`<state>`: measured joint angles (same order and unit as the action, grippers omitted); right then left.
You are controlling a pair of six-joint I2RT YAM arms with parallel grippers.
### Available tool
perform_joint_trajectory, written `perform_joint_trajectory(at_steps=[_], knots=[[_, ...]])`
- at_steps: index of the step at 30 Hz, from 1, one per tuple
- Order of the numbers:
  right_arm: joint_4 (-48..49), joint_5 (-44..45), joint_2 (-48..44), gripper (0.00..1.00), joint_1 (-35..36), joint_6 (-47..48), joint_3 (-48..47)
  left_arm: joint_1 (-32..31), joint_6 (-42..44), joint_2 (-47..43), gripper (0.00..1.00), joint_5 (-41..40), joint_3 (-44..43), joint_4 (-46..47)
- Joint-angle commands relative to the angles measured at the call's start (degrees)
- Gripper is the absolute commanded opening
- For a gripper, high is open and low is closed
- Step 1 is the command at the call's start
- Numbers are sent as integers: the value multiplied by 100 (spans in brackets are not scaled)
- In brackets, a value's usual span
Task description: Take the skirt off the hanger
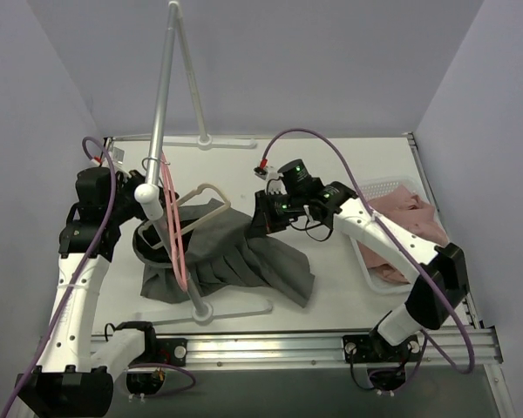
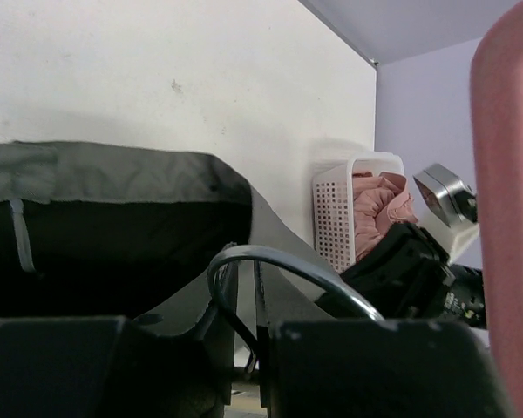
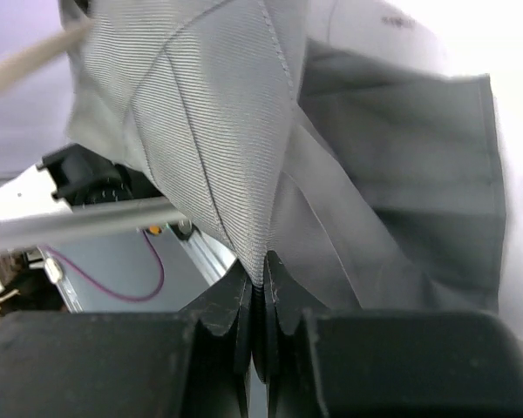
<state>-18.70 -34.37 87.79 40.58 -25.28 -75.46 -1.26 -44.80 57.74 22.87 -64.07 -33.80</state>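
skirt [image 1: 235, 257], grey and pleated, is held up above the white table [image 1: 349, 287], under the sloping metal pole of the clothes rack [image 1: 161, 96]. its waistband end is at the left, around the lower part of a beige hanger [image 1: 211, 187], and its hem reaches to the right, toward the near edge of the table. a pink hanger [image 1: 176, 235] crosses over the same end of the skirt.

the right gripper [image 1: 260, 218] is at the upper right edge of the skirt. in the right wrist view its fingers [image 3: 235, 305] are pressed together on a fold of the grey cloth, which rises as a ridge from between them.

the left gripper [image 1: 146, 237] is at the waistband end, just beside the beige hanger. in the left wrist view a curved metal wire [image 2: 288, 261] runs close to its tips and the dark inside of the skirt fills the left part. i cannot tell if these fingers hold something.

a white basket [image 1: 392, 187] with pink cloth [image 1: 410, 222] stands at the right, apart from the skirt.
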Motion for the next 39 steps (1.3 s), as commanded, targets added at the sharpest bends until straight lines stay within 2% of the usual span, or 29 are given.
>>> perform_joint_trajectory(at_steps=[1, 4, 10, 19, 21, 26, 30, 35, 39], knots=[[690, -368, 579, 0, -41, -100, -557, 55, -231, -148, 2, 173, 35, 418], [1095, -579, 1124, 0, -41, -302, -907, 55, -310, -157, 2, 253, 53, 462], [2737, -1045, 2408, 0, -76, -1022, -1576, 64, -152, -140, 2, 305, -131, 190], [3829, -783, 4043, 0, -577, -1761, -2815, 82, 32, -315, 2, 314, -132, -302], [3751, -712, 4306, 0, -779, -1709, -3296, 73, 50, -324, 2, 332, -140, -381], [2741, -63, 4431, 0, -1183, -806, -4353, 73, 217, -245, 2, 262, -255, -601], [2327, 387, 3889, 0, -1542, -399, -4592, 64, 243, -210, 2, 235, -220, -601], [1977, 475, 2940, 0, -1966, -94, -4608, 55, 217, -228, 2, 191, -62, -549], [617, 922, 2289, 0, -2001, 714, -5127, 47, 103, -236, 2, 147, 44, -452]])
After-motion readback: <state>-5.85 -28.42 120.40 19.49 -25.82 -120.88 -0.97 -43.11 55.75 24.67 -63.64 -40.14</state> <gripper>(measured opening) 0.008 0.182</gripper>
